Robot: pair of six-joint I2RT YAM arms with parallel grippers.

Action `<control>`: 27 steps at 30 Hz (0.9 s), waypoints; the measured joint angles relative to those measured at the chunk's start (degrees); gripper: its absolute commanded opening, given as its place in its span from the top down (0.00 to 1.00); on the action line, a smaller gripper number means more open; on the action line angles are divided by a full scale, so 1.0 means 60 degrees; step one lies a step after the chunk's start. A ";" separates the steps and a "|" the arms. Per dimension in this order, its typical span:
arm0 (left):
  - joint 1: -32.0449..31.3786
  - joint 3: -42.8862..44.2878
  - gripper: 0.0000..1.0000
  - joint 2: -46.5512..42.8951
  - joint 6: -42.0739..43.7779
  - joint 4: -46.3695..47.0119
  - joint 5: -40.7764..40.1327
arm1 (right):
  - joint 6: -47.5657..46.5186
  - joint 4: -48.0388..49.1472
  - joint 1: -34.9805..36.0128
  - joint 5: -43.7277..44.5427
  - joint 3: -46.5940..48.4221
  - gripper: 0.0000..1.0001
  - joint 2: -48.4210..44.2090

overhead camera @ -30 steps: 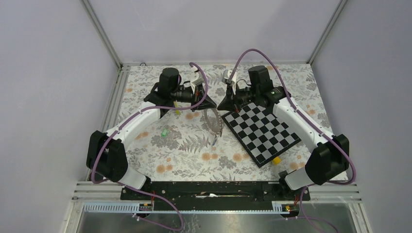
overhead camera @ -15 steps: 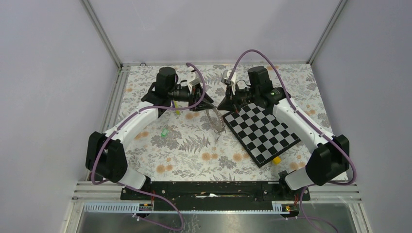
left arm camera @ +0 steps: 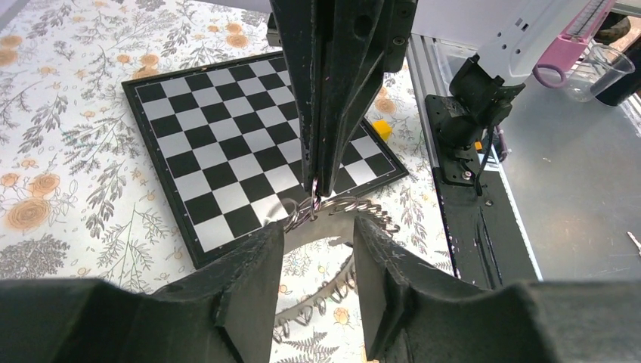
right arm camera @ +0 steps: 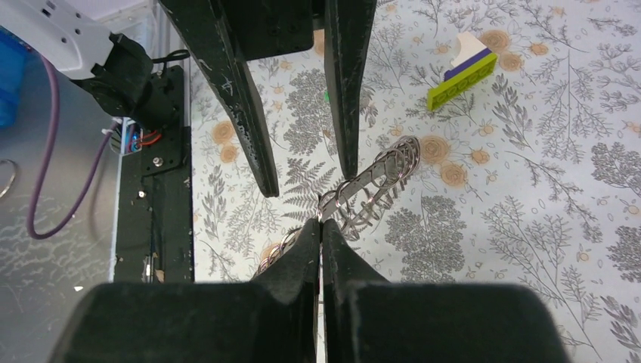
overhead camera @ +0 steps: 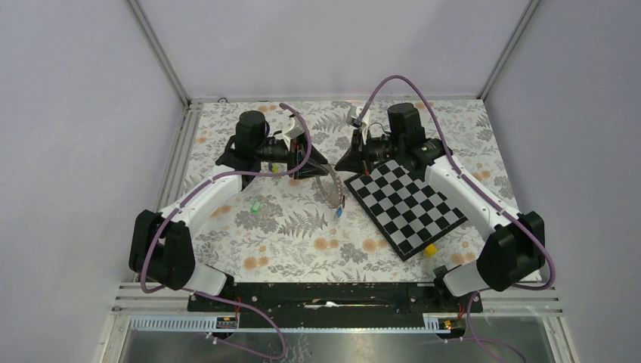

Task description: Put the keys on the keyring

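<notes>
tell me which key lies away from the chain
The green key, alone on the floral cloth at left; the blue key sits at the keyring's end.

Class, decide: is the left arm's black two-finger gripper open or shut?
Open: the left gripper shows separated fingers, silver-grey metal chain visible between.

The left gripper [left arm camera: 317, 227] parted its jaws, released the keyring [left arm camera: 355, 206] and drew back, away from the checkerboard [overhead camera: 404, 204]. The keyring's hanging strand, with the blue key [overhead camera: 339, 214] at its end, shifted slightly toward the checkerboard.
</notes>
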 measured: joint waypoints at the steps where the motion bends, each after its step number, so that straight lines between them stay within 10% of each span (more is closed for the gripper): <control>1: -0.0026 -0.0029 0.58 0.0000 -0.0025 0.0109 0.0044 | 0.0113 0.0106 0.0000 -0.0091 -0.0018 1.00 0.0000; 27: -0.0277 -0.0131 1.00 0.0011 -0.0175 0.0889 0.0120 | 0.0834 0.0903 -0.0025 -0.0656 -0.0430 1.00 -0.0011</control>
